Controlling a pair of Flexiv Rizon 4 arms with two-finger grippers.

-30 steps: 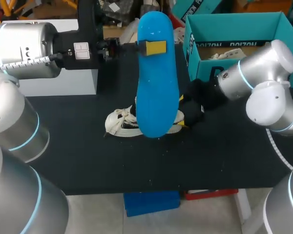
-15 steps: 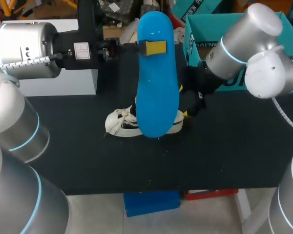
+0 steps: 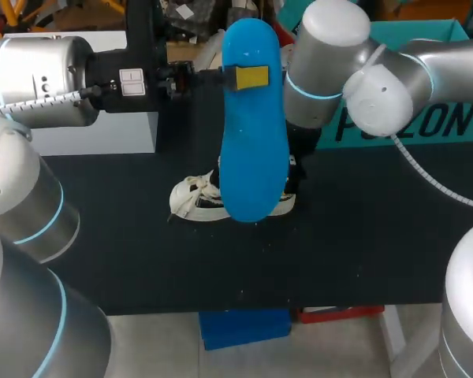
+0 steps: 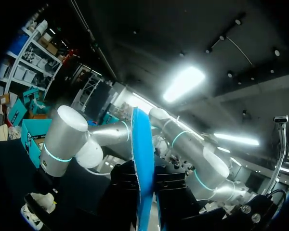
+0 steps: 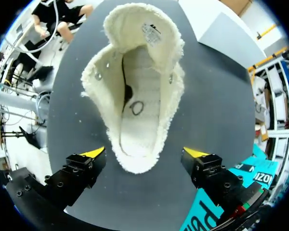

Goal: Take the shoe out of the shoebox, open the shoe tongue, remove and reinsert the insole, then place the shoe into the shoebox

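At the upper left of the head view the left hand (image 3: 238, 76) pinches the blue insole (image 3: 254, 150), which hangs upright mid-frame, unmoved over the last second. Below it the shoe (image 3: 195, 197) lies on the dark surface (image 3: 363, 236), out of the box (image 3: 426, 118) at upper right. The right arm has swung in from the right edge. The right hand (image 5: 145, 153) now stands wide over the shoe's heel, not touching, probably to steady it for reinsertion.
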